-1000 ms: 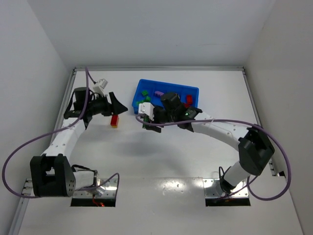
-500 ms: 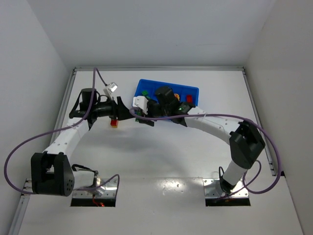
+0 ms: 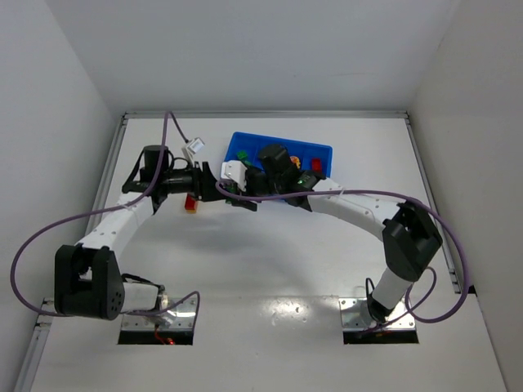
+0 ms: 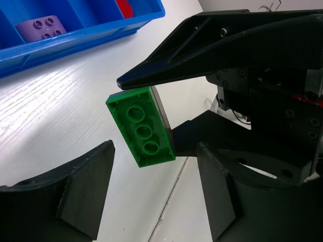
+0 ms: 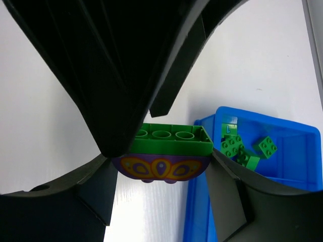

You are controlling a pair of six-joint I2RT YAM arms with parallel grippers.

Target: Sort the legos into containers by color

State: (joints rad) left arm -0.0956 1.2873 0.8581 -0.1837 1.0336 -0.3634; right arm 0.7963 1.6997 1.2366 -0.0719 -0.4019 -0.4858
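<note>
We see a green rectangular plastic brick [image 4: 141, 126] joined to a purple curved plastic piece [image 5: 160, 169] patterned with yellow-orange petals. At eleven o'clock, our bright-blue plastic tray [image 4: 91, 35] holds a lilac studded brick [image 4: 39, 26].

Top view: bright, even, diffuse light from overhead. The white table [image 3: 270, 245] and walls sit near clipping. Soft-edged grey shadows lie under both arms, and there is a broad sheen on the table's near strip between the bases. Focus is sharp across the frame.

Left wrist view: green brick [image 4: 143, 132] is crisp, with small highlights on its round sockets. Table grain is sharp at left and blown to plain white at upper right. Blue tray [image 4: 75, 35] is strongly saturated. Left tool [image 4: 155, 151] is dark but shows some shading.

Right wrist view: right tool [image 5: 161, 161] and the black parts nearest the lens are underexposed and featureless, with soft edges. The brick is in focus; the table behind it is overexposed.
</note>
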